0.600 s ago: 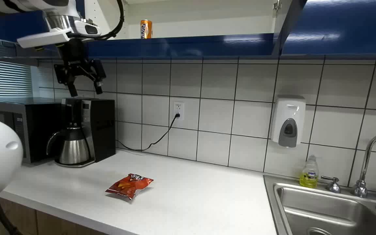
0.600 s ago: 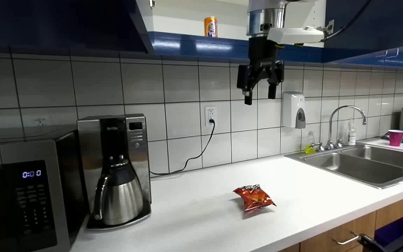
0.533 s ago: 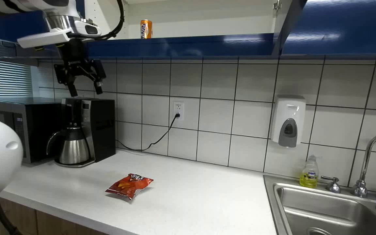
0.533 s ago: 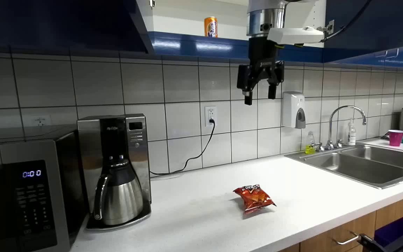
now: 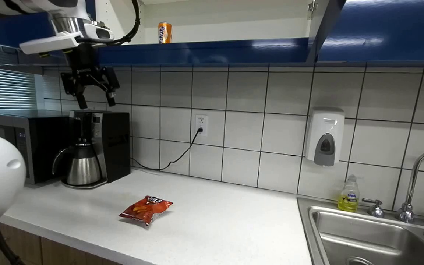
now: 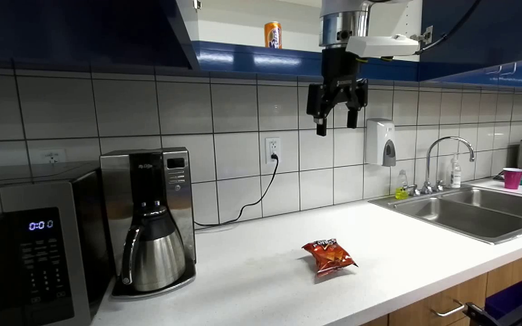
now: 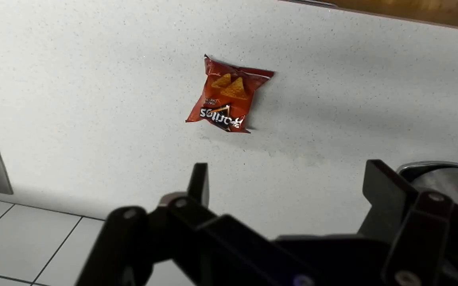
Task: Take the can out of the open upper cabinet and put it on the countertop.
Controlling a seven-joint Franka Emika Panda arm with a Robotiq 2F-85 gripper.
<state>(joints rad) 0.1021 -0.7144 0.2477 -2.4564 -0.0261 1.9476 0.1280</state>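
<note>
Can (image 5: 165, 33), slim, orange, stands unmoved in the blue upper cabinet (image 5: 212, 53) in an exterior view, so retrieval seems unstarted; label apparently "Fanta". In an exterior view the black gripper (image 6: 336, 127) hangs, fingers wide, empty. Wrist view: red foil packet (image 7: 229, 97), "Doritos", between the white countertop's (image 7: 94, 99) front and back edges.

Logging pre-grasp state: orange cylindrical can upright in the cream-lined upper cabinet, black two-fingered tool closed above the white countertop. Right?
One error: the black two-fingered tool is open, not closed; the wrist view shows its fingers apart. The rest stands.
</note>
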